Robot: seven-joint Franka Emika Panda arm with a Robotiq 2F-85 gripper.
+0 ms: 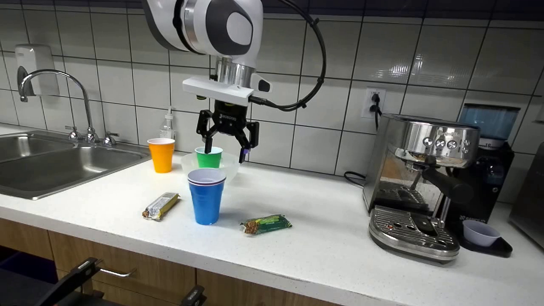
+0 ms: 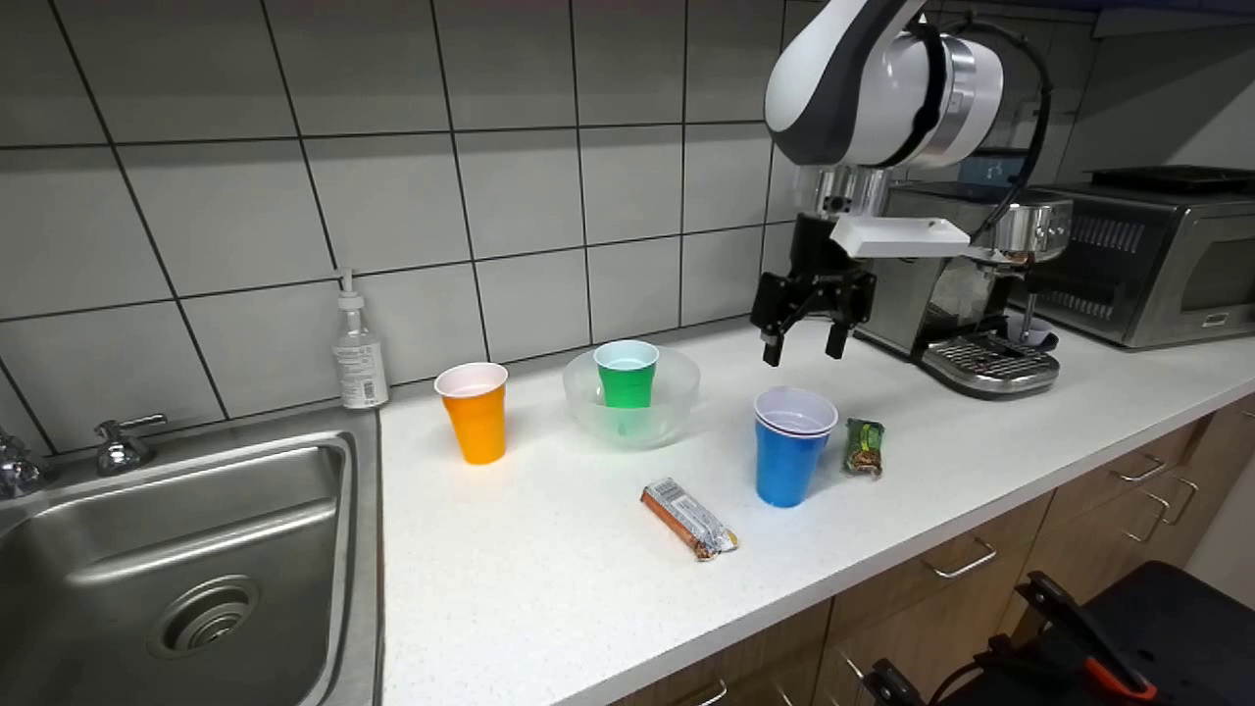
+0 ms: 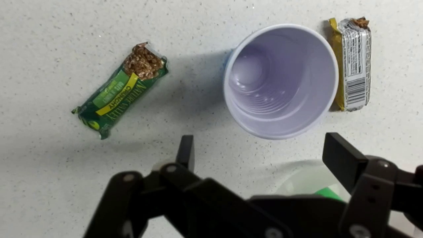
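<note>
Gripper (image 3: 262, 154) jaws wide, nothing between. Blue cups (image 1: 207, 204) lower than jaws, toward front edge of counter (image 1: 331, 255); gap separates cups from green-wrapped bar (image 3: 120, 94). Both exterior views show cups stacked; wrist view, one interior down to base.

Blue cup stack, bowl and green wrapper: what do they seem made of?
Blue cup stack: likely smooth plastic; highlights gleam inside. Bowl: translucent, plastic or glass; the green cup shows through. Green wrapper: probably plastic film, slightly shiny, with crinkled edges.
</note>
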